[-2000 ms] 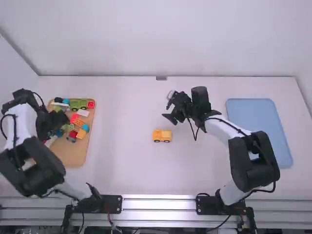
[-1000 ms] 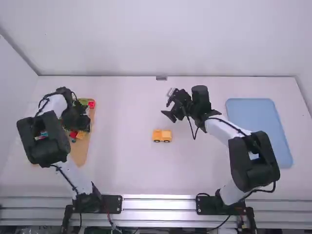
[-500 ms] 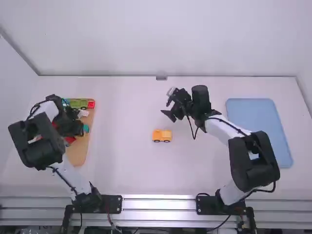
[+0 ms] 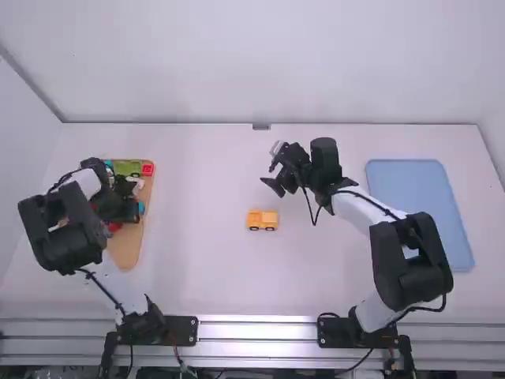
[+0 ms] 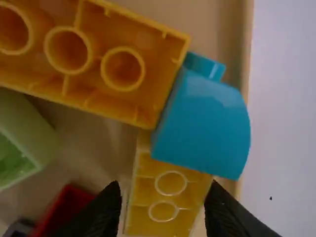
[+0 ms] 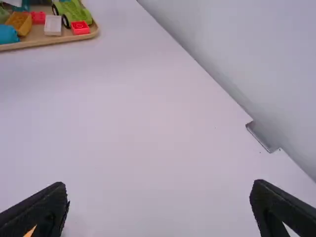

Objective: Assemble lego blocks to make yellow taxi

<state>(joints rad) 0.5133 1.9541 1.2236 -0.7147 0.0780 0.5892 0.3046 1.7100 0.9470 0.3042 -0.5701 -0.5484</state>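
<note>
White table point(image 4: 213, 276): carries the wooden tray and all items listed below.
Blue tray point(image 4: 418, 213): flat on the table, well apart from the wooden tray, off to its right.
Wooden tray point(image 4: 126, 253): landmark for this report; toward the table's left side, loaded with blocks.
Left gripper point(image 4: 130, 212): low over the wooden tray; fingers moderately apart, one on each side of a small yellow block; firm contact cannot be confirmed.
Right gripper point(image 4: 272, 187): well to the right of the wooden tray, beyond the yellow vehicle as seen from the arm bases; fingers wide apart, nothing between them.
Yellow vehicle point(image 4: 263, 219): task item, upright on two visible dark wheels, on the table to the right of the wooden tray, well apart from it.
Green vehicle point(image 4: 126, 167): on the wooden tray, at its far end.
Yellow-orange brick point(image 5: 89, 54): on the wooden tray, underside up, round tubes exposed.
Teal block point(image 5: 202, 123): near the wooden tray's right rim, curved face, overlapping in view one end of the small yellow block.
White block point(image 6: 53, 24): on the wooden tray, near its far end.
Small yellow block point(image 5: 165, 190): on the wooden tray, near its right rim, two studs visible.
Red block point(image 6: 80, 27): at the wooden tray's far right corner, beside the green vehicle.
</note>
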